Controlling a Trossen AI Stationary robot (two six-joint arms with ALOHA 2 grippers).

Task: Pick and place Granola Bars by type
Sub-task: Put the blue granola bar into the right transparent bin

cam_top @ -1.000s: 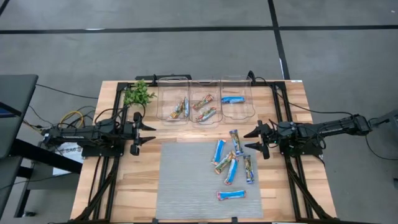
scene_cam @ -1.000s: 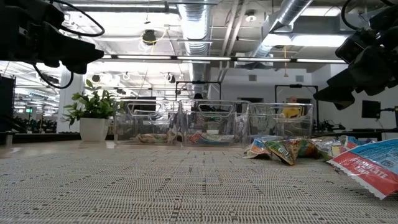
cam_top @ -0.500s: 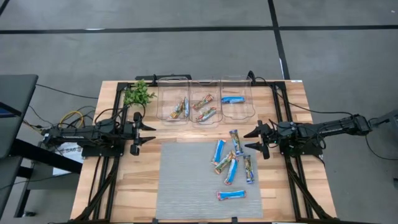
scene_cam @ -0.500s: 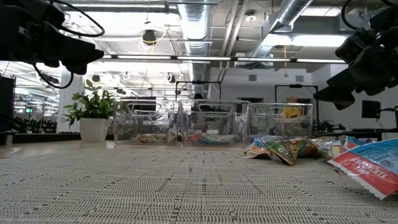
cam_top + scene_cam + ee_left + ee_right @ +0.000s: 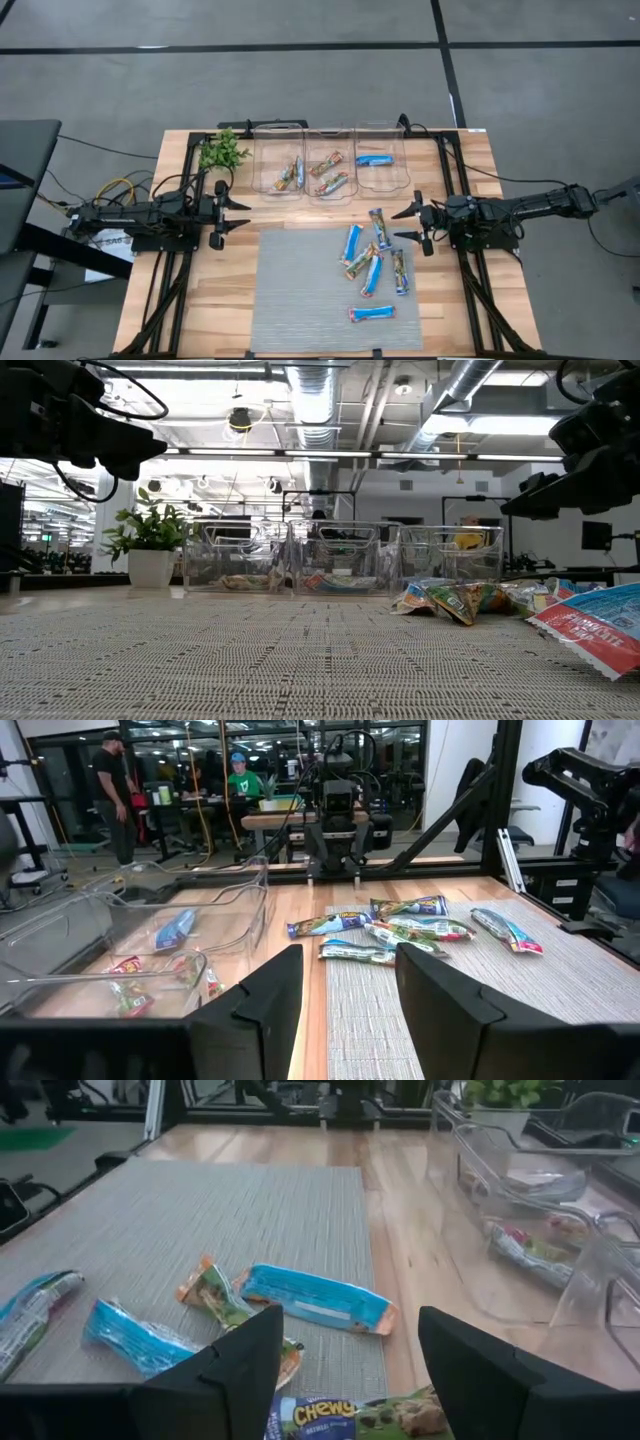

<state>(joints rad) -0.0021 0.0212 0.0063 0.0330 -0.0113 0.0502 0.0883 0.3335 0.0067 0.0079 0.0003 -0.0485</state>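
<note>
Several granola bars lie loose on the grey mat: blue-and-white ones [image 5: 352,241] [image 5: 372,313] and multicoloured ones [image 5: 360,260] [image 5: 400,272]. More bars lie in three clear bins: multicoloured [image 5: 290,173] [image 5: 330,173] in the left and middle ones, a blue bar [image 5: 374,159] in the right one. My right gripper [image 5: 396,226] [image 5: 350,1320] is open and hovers just right of the loose bars, above the mat's right edge; a blue bar [image 5: 315,1302] lies ahead of its fingers. My left gripper [image 5: 247,213] [image 5: 348,960] is open, left of the mat.
The bins [image 5: 331,190] stand in a row along the far side of the wooden table [image 5: 470,160]. A small green plant [image 5: 222,152] stands left of them. The grey mat [image 5: 300,300] covers the near middle. People show in the room beyond.
My right gripper has turned a little and stayed open, seen in the low view. The bars have kept their places.
</note>
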